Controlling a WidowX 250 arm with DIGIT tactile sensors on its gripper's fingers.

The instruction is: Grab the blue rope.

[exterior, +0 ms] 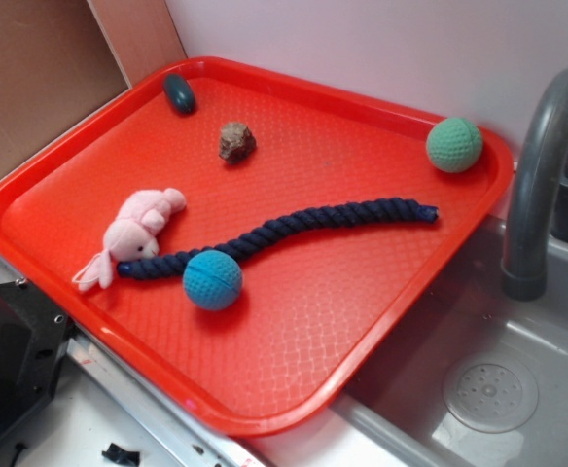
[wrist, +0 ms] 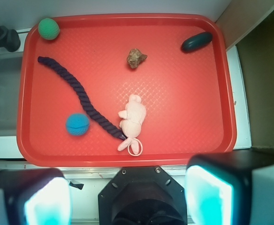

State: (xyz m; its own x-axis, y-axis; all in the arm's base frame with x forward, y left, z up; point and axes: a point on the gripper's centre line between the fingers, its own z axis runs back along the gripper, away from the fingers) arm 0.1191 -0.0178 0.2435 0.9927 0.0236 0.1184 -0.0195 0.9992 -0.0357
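Blue rope (wrist: 80, 98) on tray (wrist: 184, 117), jaws apart above

Navy rope (exterior: 294, 230), red waffle-textured tray (exterior: 362, 321)

I see both views bright and evenly lit. In the wrist view the two fingers (wrist: 207, 194) are close to the lens, strongly blurred, and glow pale cyan. Beyond them the red tray (wrist: 184, 117) is sharp, with only small soft shadows. The exterior view is slightly grainy, and the tray's rim (exterior: 294, 420) shows weak glare.
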